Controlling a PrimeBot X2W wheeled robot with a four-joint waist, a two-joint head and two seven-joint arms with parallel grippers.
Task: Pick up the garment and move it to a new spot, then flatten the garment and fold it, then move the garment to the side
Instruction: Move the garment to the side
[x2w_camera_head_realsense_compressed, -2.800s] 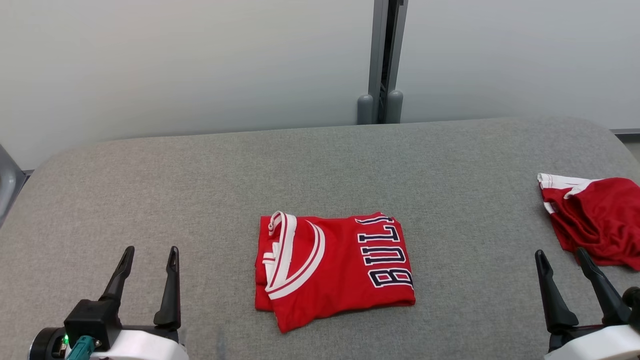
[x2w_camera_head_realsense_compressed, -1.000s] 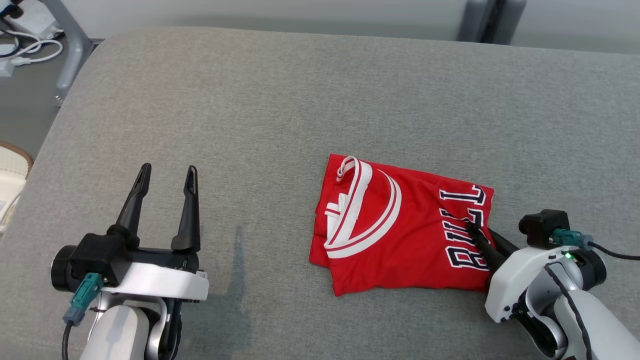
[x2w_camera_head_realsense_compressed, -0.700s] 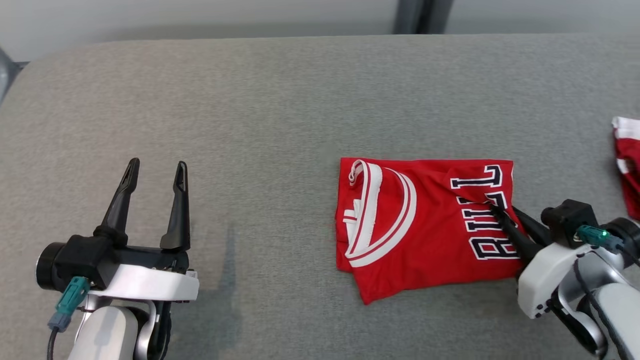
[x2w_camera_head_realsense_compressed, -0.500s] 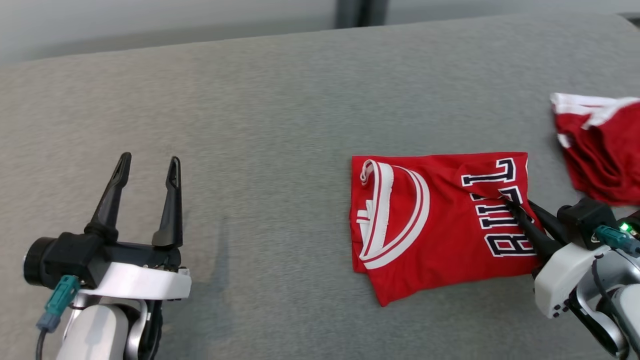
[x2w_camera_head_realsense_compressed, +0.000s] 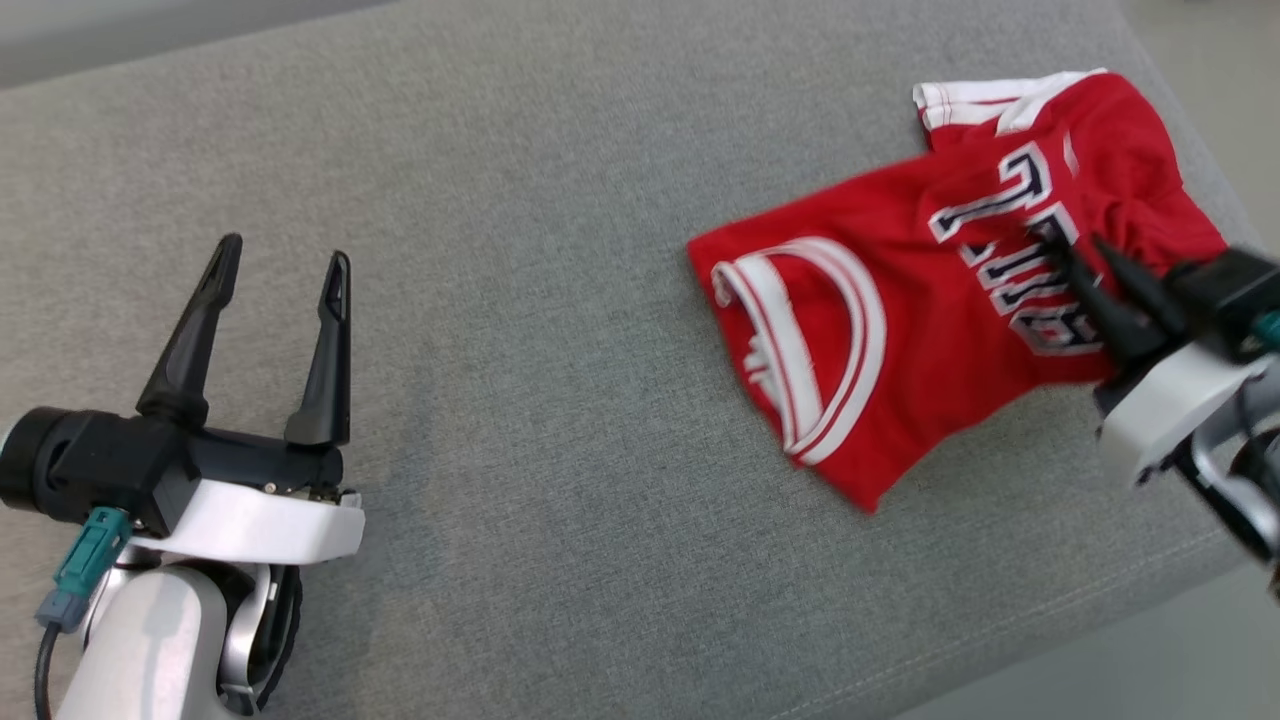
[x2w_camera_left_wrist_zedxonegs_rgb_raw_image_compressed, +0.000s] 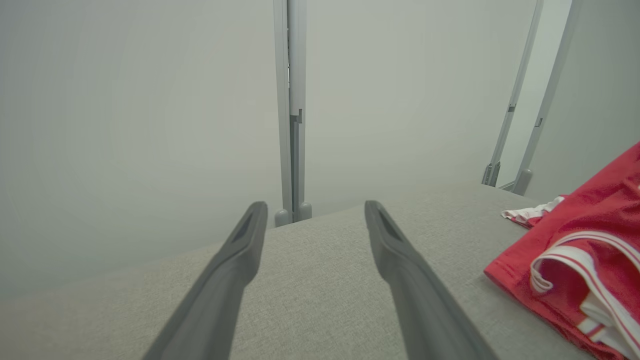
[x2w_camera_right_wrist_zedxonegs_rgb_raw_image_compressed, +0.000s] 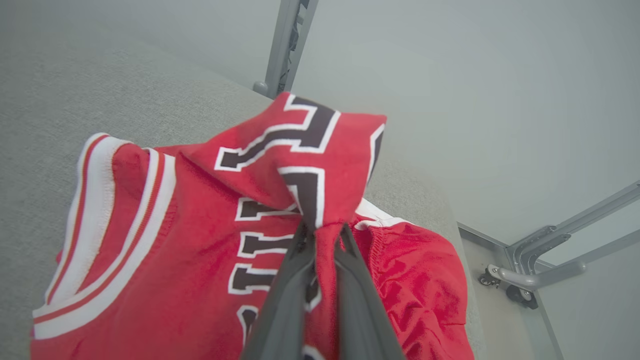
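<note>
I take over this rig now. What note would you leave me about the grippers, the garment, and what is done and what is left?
Left gripper: open, empty, above the table.
Right gripper: shut on the folded jersey at its lettering, that part raised.
Jersey: near the table's right end, partly over a second red garment.
Done: fold. Left: set the jersey down at the side, release.
</note>
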